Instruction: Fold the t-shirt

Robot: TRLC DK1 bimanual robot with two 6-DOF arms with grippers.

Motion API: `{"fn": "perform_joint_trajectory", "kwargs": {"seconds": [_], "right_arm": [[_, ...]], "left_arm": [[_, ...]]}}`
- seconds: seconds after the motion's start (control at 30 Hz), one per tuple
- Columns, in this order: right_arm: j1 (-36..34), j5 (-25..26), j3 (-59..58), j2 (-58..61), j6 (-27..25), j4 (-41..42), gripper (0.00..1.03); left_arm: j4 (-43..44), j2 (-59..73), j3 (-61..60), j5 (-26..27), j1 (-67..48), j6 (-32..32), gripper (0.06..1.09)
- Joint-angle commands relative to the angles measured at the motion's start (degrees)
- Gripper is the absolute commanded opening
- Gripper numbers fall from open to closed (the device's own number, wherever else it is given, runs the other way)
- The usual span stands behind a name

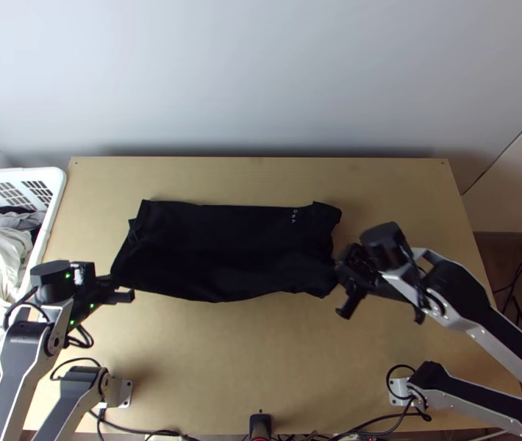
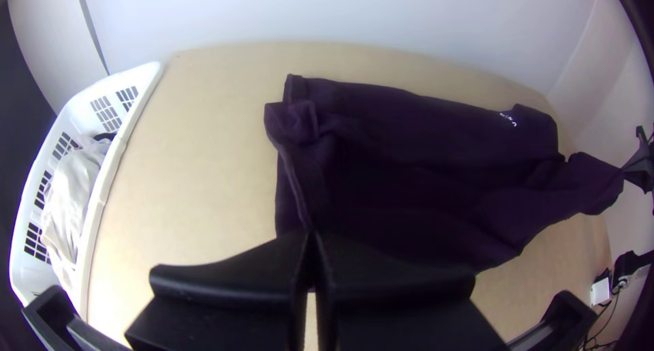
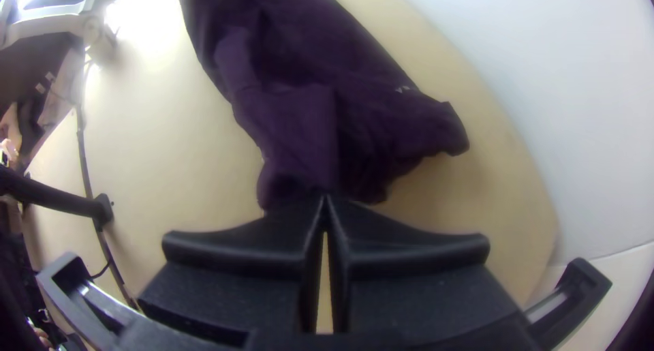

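The black t-shirt lies folded into a wide strip across the table, with small white print near its far right end. At its near left corner is my left gripper; in the left wrist view the left gripper is shut on the cloth's edge. My right gripper is at the near right corner, and in the right wrist view the right gripper is shut on that end, drawing the t-shirt into creases. Some bunched cloth lies at the left end.
A white laundry basket with light and dark clothes stands at the table's left edge. Bare wooden table lies nearer than the shirt, with cables along the near edge. A wall rises behind the far edge.
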Motion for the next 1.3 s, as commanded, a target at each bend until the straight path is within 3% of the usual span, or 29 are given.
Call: {"fn": "perform_joint_trajectory", "kwargs": {"seconds": [0.0, 0.57, 0.93, 1.27], "right_arm": [[-0.47, -1.79, -2.80, -7.10, 1.05, -5.39, 0.03], [1.11, -7.24, -4.29, -13.78, 2.28, -18.14, 0.03], [-4.34, -7.06, -1.92, -7.81, -1.32, -8.82, 0.03], [-13.22, -7.15, -1.48, -0.34, -4.40, 7.35, 0.03]], "left_arm": [[-6.20, -5.75, -0.48, -0.13, 0.32, 1.32, 0.09], [-10.59, -9.79, 0.66, -0.13, 0.67, 4.58, 0.09], [0.04, 1.19, 2.86, -0.13, 0.85, 5.98, 0.09], [12.96, 16.31, 9.45, -0.04, 3.66, 5.89, 0.09]]}}
